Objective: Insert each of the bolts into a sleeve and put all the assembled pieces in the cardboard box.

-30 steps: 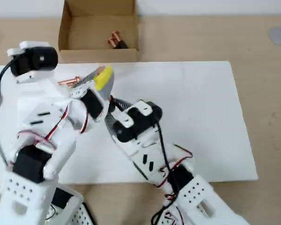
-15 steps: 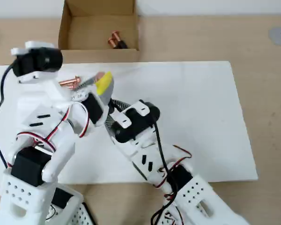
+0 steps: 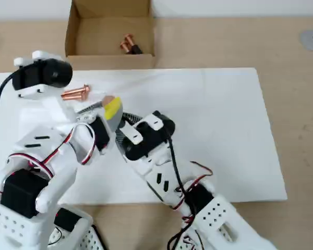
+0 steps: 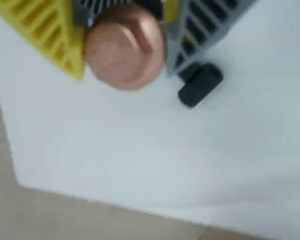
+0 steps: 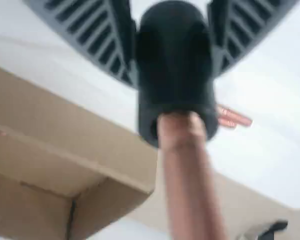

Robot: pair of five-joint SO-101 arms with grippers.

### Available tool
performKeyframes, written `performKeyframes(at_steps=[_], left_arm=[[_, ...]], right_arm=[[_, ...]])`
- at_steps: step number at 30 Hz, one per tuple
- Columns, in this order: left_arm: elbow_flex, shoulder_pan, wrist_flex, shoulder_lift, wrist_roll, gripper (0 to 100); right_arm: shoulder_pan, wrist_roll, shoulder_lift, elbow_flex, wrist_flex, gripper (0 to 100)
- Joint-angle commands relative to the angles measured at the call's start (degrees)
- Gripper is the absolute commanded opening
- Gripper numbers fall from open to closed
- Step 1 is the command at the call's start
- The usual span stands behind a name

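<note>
a white sheet covers the wooden bench. above it the left claw pinches a copper bolt, and the right claw pinches a black sleeve, the bolt's shank at the sleeve's mouth. two more bolts lie loose on the sheet. the cardboard box, just beyond the sheet, holds assembled pieces.

1. The left gripper is clamped on a copper bolt. The bolt's round head faces the camera, squeezed between a yellow finger and a grey finger.
2. A black sleeve, short and cylindrical, shows just beside the grey finger's tip. Whether it touches the finger cannot be told.
3. Behind bolt and sleeve spreads a white sheet, plain and flat.
4. Past the sheet's edge and one corner lies tan table — a bare strip.
</note>
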Motion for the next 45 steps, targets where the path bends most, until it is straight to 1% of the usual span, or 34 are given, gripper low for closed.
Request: performKeyframes(at_steps=[1, 5, 7, 9, 11, 14, 21, 29, 32, 33, 35, 37, 40, 42, 45], left_arm=[[0.09, -0.62, 3.08, 0.31, -1.23, 1], [1.32, -0.62, 3.34, 0.31, -2.29, 1], [0.70, 0.09, 5.01, 0.31, -2.55, 1], [0.00, 3.08, 7.82, 0.31, -2.81, 1], [-1.14, 6.24, 10.73, 0.31, -5.01, 1], [-2.81, 9.49, 12.84, 0.31, -6.24, 1], [-3.43, 9.85, 12.57, 0.31, -5.98, 1], [-5.80, 8.62, 12.92, 0.22, -6.24, 1], [-2.73, 3.16, 12.75, 0.22, -6.33, 2], [-1.49, 0.18, 12.48, 0.31, -6.33, 3], [1.93, -7.56, 10.55, 0.31, -6.33, 8], [5.45, -15.82, 6.68, 0.31, -6.33, 14], [9.67, -28.40, 0.53, 0.48, -6.33, 24], [11.78, -33.23, -3.08, 1.89, -6.33, 29], [11.16, -35.69, -3.87, 8.04, -8.97, 31]], right_arm=[[3.21, -0.09, -1.27, -8.57, 1.67, 1.0], [3.21, -0.09, -1.27, -11.38, 4.13, 1.0], [3.21, -0.09, -1.36, -13.23, 5.63, 1.0], [3.21, -0.09, -1.71, -15.69, 7.47, 1.0], [3.21, -0.09, -3.21, -18.42, 9.49, 1.0], [2.95, -0.09, -5.93, -22.02, 13.54, 1.0], [3.03, -0.09, -11.56, -26.77, 24.00, 1.0], [3.21, -0.09, -16.40, -27.03, 28.92, 1.0], [4.79, 0.09, -16.31, -27.65, 29.01, 1.0], [5.76, 0.09, -16.22, -27.65, 29.01, 1.0], [7.08, 0.09, -15.52, -27.65, 29.10, 1.0], [9.36, 0.09, -13.41, -28.44, 29.10, 1.0], [11.74, 0.09, -7.52, -33.36, 29.10, 1.0], [12.00, 0.62, -1.71, -37.67, 30.33, 1.0], [12.00, 1.49, 8.48, -45.76, 33.41, 1.0]])
